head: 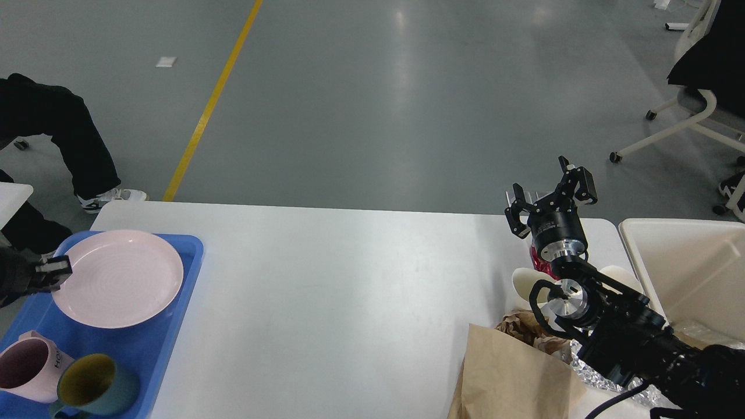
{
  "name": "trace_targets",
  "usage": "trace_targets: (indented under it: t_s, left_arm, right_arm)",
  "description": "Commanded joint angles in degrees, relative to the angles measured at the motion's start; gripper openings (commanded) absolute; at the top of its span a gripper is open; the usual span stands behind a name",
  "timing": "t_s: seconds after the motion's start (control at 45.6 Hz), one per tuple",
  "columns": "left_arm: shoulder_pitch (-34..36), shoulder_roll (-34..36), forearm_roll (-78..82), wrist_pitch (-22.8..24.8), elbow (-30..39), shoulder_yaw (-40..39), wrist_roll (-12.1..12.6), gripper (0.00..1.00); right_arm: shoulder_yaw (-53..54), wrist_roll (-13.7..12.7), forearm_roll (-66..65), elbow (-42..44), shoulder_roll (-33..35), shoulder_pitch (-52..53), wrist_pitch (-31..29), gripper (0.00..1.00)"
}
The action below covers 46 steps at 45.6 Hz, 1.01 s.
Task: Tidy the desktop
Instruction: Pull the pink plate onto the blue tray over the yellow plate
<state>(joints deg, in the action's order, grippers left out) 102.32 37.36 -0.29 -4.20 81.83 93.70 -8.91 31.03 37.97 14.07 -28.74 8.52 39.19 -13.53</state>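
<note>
a white desktop (349, 302) fills the lower half of the head view. at its left end sits a blue tray (192, 256) holding a pink plate (119, 285), a pink mug (26, 375) and a dark teal mug (96, 384). the left gripper (52, 273) is at the plate's left rim, mostly cut off by the frame edge; whether it grips cannot be told. at the right end, the right gripper (550, 195) points up with its fingers spread and holding nothing. below it lie a brown paper bag (512, 378), crumpled foil (599, 378) and a cream cup (524, 285). a cream bin (687, 262) stands at the far right.
</note>
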Motion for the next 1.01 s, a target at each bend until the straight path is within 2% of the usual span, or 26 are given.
trace_targets:
  t_s: [0.0, 0.132, 0.219, 0.351, 0.461, 0.592, 0.68, 0.987]
  left_arm:
    - [-8.35, 5.0, -0.42, -8.37, -2.63, -6.24, 0.03, 0.01]
    - [-11.88, 8.95, -0.5, -9.25, -4.21, -12.31, 0.03, 0.01]
    - [-14.24, 10.8, -0.5, -11.61, -6.06, -15.21, 0.2, 0.01]
    - [-20.57, 10.89, -1.73, -15.84, -10.36, -20.04, 0.21, 0.01]
    - [-25.49, 10.89, -2.61, -16.9, -13.88, -26.45, 0.47, 0.01]
    - [-29.1, 10.54, -2.61, -17.07, -15.91, -32.7, 2.66, 0.01]
    - [-29.72, 10.19, -2.53, -17.07, -16.0, -34.02, 4.16, 0.02]
    - [-33.76, 6.32, -2.53, -17.07, -19.16, -34.11, 4.69, 0.08]
  right_arm:
    - [0.0, 0.0, 0.0, 0.0, 0.0, -0.08, 0.0, 1.0]
    - [0.0, 0.0, 0.0, 0.0, -0.08, -0.08, 0.0, 1.0]
    - [0.0, 0.0, 0.0, 0.0, 0.0, 0.0, 0.0, 1.0]
    - [0.0, 0.0, 0.0, 0.0, 0.0, 0.0, 0.0, 1.0]
    - [0.0, 0.0, 0.0, 0.0, 0.0, -0.08, 0.0, 1.0]
    - [0.0, 0.0, 0.0, 0.0, 0.0, 0.0, 0.0, 1.0]
    - [0.0, 0.0, 0.0, 0.0, 0.0, 0.0, 0.0, 1.0]
    - [0.0, 0.0, 0.0, 0.0, 0.0, 0.0, 0.0, 1.0]
